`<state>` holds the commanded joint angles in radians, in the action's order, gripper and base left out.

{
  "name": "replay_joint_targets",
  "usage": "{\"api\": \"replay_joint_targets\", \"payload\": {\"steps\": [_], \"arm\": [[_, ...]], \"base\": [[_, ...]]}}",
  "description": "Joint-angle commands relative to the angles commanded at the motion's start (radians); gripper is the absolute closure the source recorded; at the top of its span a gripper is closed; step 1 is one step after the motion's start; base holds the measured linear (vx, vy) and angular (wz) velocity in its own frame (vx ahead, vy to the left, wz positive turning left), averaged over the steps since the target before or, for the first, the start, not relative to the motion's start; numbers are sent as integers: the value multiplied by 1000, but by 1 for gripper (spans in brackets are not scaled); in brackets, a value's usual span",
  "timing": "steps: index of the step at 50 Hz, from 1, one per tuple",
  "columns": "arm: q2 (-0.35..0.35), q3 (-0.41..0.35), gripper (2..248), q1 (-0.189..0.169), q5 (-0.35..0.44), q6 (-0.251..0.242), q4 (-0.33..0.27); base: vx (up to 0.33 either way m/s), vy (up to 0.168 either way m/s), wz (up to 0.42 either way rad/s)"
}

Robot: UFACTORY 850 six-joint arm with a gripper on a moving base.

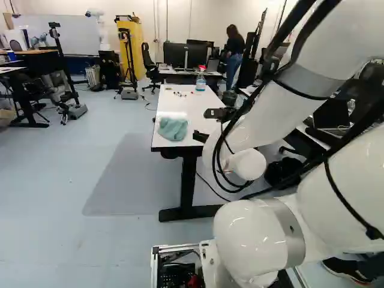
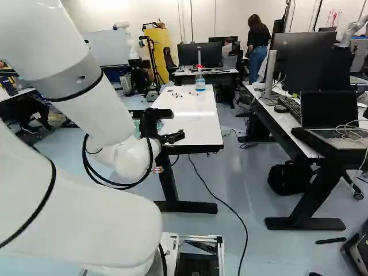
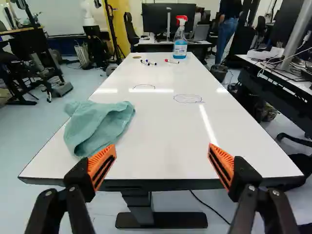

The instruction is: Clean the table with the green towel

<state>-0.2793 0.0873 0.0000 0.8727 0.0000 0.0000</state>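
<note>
Towel [image 3: 96, 127] along table [image 3: 161, 131] edge, perhaps overhanging, jaws apart

One white table [image 3: 156, 146]; one green towel [image 3: 97, 126]; one spray bottle [image 3: 180, 45]; two drawn loops [image 3: 188, 98]; markers [image 3: 171, 61] — at least three, the exact number too small to tell.

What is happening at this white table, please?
The robot arm holds its gripper open at the table's near edge, gripping nothing. The task is to clean the table with the green towel, which lies crumpled near one long edge. Two drawn loops mark the tabletop; markers and a spray bottle are at the far end.
</note>
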Motion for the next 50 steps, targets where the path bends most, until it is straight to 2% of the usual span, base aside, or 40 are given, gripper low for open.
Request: {"api": "replay_joint_targets", "payload": {"steps": [23,50], "arm": [[11,11,3,7,0,0,0],[52,109,3,49,-1,0,0]], "base": [[0,0,0],[0,0,0]]}}
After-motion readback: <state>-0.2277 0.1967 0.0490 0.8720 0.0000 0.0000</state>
